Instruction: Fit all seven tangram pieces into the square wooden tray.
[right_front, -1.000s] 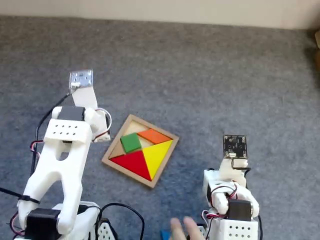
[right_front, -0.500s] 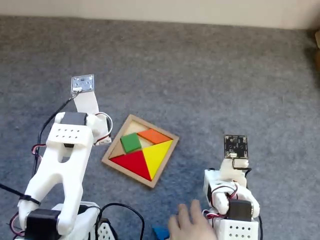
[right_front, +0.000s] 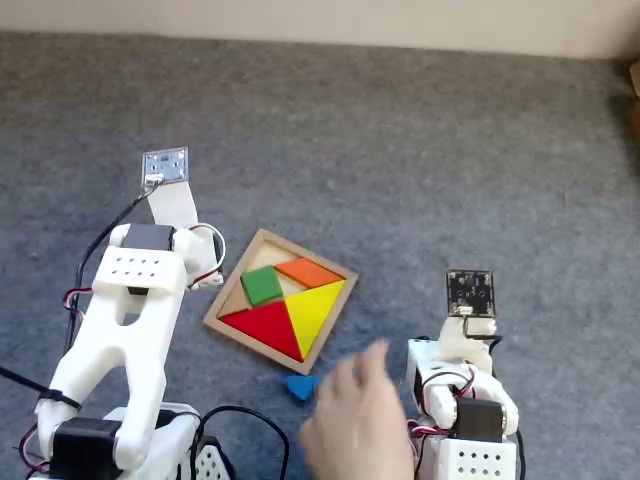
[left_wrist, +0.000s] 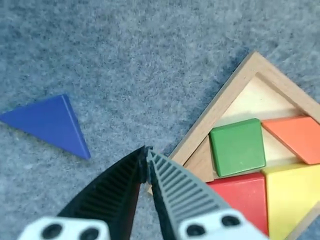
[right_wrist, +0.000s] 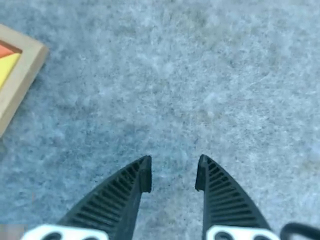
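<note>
Left tool (left_wrist: 146, 152): clenched, and we see nothing between its tips.
Right tool (right_wrist: 172, 175): released, over bare tabletop (right_wrist: 200, 75).
Tray (left_wrist: 217, 100): its rim lies just beside the left tool's tips and well apart from the right tool.
Tray contents: green square (left_wrist: 237, 147), orange piece (left_wrist: 295, 137), yellow triangle (right_front: 312, 310), red triangle (right_front: 262, 325).
Blue triangle (left_wrist: 50, 122): on the tabletop near the left tool, on the side opposite the tray.
Small blue piece (right_front: 300, 386): on the tabletop beside a hand (right_front: 355, 425); we cannot tell whether they touch.

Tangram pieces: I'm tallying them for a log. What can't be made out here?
High view: a hand covers one side of the small blue piece; its full shape is unclear.
Left wrist view: the picture's edge cuts off the wooden tray, red piece and yellow piece.
</note>
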